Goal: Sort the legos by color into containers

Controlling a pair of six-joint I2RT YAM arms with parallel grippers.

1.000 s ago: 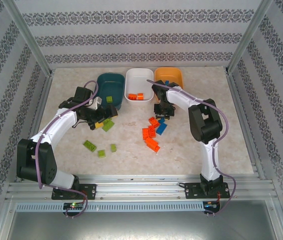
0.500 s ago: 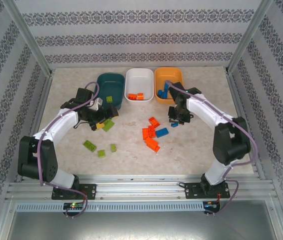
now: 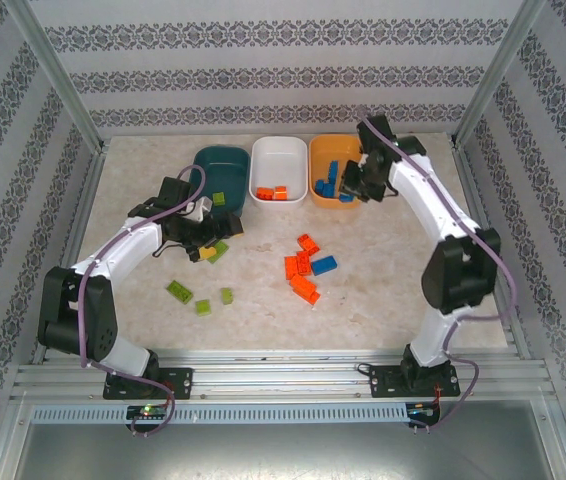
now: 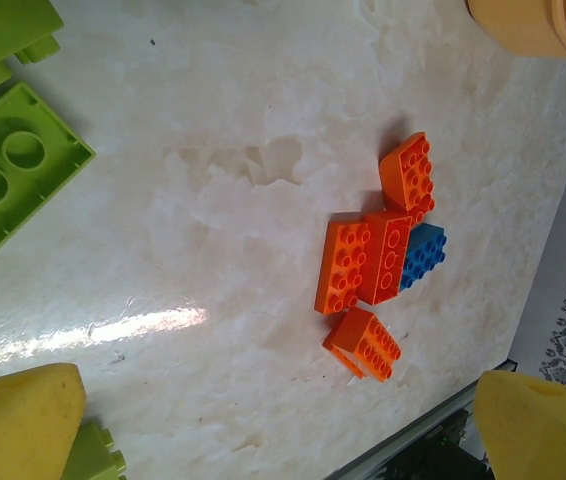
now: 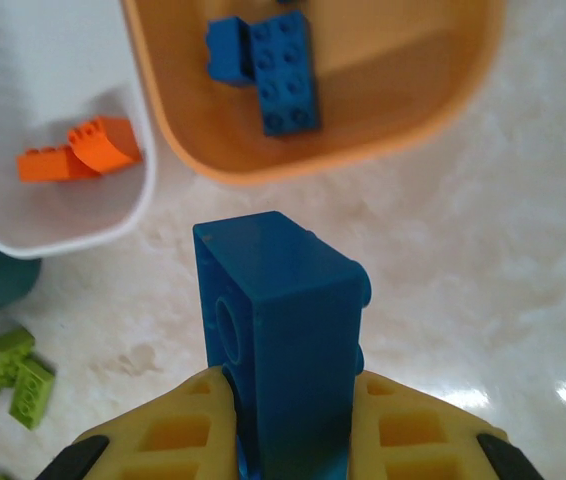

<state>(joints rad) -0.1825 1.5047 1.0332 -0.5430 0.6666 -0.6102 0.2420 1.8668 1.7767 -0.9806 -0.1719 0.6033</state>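
the teal bin, white bin and orange bin stand side by side along the far edge of the table. the table's right side is bare up to the frame rail. loose orange-red legos, with one blue among them, lie mid-table, and loose green legos lie to the left.

the right arm is stretched far forward along the right side, its wrist turned in toward the orange bin. the right hand sits by that bin's near right corner, clenched on a blue brick. the brick stands up between the yellow pads, over bare table just short of the rim. blue legos already lie inside.

the left arm bends in front of the teal bin. the left hand is spread wide and grasps nothing, low over green legos. whether a fingertip touches one i cannot tell.
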